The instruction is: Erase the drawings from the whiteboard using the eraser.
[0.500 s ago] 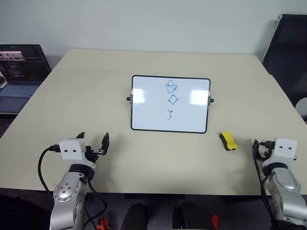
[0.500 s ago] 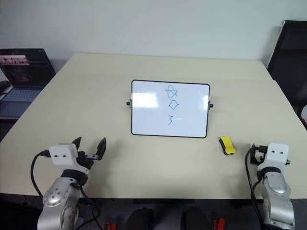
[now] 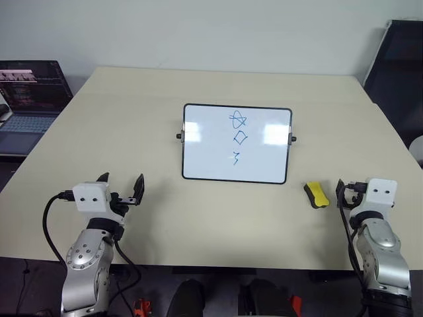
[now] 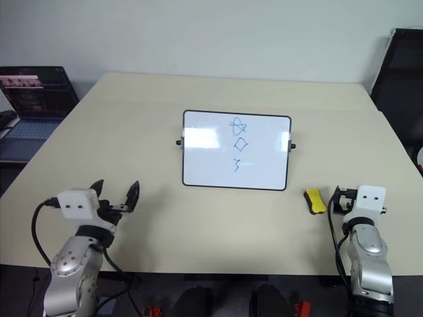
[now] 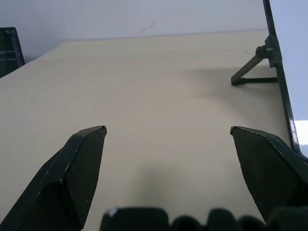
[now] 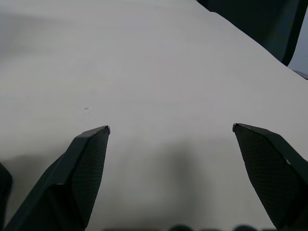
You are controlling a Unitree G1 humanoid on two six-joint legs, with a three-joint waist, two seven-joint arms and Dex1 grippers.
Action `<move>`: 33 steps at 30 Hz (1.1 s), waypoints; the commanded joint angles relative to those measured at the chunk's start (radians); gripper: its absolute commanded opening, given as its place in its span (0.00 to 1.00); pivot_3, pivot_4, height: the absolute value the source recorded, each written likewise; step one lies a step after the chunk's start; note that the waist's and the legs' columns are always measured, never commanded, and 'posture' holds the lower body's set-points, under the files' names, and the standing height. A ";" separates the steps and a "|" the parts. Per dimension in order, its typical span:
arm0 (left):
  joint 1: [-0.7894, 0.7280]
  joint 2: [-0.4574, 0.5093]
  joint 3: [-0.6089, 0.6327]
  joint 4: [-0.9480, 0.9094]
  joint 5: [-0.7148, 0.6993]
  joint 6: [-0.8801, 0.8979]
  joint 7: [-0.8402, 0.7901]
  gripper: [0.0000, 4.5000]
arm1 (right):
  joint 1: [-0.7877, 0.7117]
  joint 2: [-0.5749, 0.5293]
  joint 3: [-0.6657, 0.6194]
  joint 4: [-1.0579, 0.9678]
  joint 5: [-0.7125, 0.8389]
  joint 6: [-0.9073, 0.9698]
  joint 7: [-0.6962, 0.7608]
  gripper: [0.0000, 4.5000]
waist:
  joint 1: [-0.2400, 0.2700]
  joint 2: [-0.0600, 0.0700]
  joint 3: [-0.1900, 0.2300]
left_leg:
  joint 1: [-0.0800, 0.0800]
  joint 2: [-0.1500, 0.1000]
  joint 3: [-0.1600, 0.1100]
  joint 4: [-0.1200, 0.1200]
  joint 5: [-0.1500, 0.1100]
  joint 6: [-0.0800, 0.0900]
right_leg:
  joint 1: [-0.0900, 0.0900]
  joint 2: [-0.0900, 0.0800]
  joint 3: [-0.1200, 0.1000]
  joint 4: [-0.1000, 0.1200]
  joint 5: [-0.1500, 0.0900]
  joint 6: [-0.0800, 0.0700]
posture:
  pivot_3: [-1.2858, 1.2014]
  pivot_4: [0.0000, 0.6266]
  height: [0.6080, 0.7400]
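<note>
The whiteboard [image 3: 236,143] is propped up mid-table [image 3: 165,218], with the drawings [image 3: 237,137] stacked in a column on it. The eraser [image 3: 316,195] is laid just off the board's near right corner. A laptop [image 3: 30,99] is parked beyond the table's far left edge.

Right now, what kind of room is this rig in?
Probably an office or lab test space: a plain beige table against a bare white wall, an open laptop off to the left, and a small whiteboard propped up on it.
</note>
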 commanded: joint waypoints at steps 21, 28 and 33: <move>-0.450 0.356 -0.058 -0.052 -0.471 0.407 -0.516 1.00 | -0.011 -0.040 -0.029 -0.162 0.014 0.117 0.017 1.00 | -0.006 0.001 0.000 | 0.000 0.000 0.000 0.000 0.000 0.000 | 0.000 0.001 -0.001 0.001 0.000 0.000 | 0.52 0.24 1.00; -0.485 0.444 -0.152 0.024 -0.490 0.442 -0.798 1.00 | -0.111 -0.076 -0.065 -0.209 0.082 0.323 0.021 1.00 | -0.020 0.002 0.000 | 0.000 0.001 0.000 0.000 0.000 0.000 | -0.001 0.002 -0.001 0.001 0.000 0.000 | 0.52 0.24 1.00; -0.520 0.453 -0.204 0.098 -0.440 0.387 -0.924 1.00 | -0.213 -0.073 -0.071 -0.327 0.203 0.649 0.032 1.00 | -0.019 0.002 0.001 | 0.000 0.001 0.000 0.000 0.000 0.000 | -0.001 0.002 0.000 0.001 0.000 0.000 | 0.52 0.24 1.00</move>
